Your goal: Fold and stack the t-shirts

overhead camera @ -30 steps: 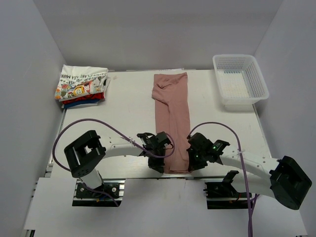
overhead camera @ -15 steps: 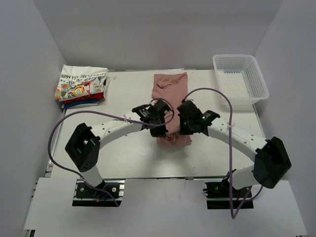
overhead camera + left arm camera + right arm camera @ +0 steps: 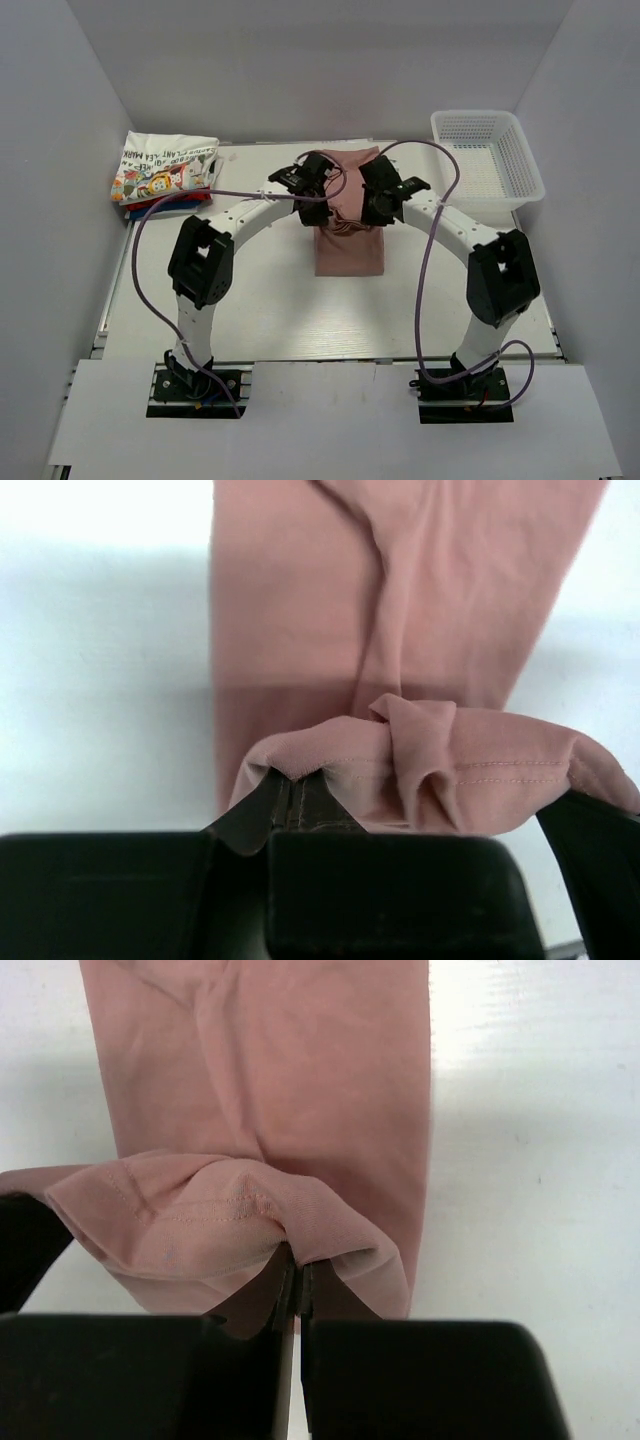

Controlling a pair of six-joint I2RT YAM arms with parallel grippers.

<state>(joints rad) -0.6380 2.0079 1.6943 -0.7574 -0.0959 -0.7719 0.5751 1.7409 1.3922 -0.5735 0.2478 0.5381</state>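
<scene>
The dusty-pink t-shirt (image 3: 349,250) lies as a narrow strip in the middle of the table, its near end lifted and doubled back toward the far end. My left gripper (image 3: 322,200) is shut on the hem's left corner (image 3: 300,765). My right gripper (image 3: 376,203) is shut on the hem's right corner (image 3: 310,1235). Both hold the hem above the shirt's far half (image 3: 400,580), which also fills the right wrist view (image 3: 270,1060). A stack of folded tees (image 3: 165,175), white cartoon-printed on top with red and blue below, sits at the far left.
A white mesh basket (image 3: 487,165) stands at the far right corner. White walls close in the table on the left, back and right. The arms' purple cables arch over the table on both sides.
Both grippers have carried the shirt's near hem from the table's front edge up and back toward the far end, folding the strip over itself.
</scene>
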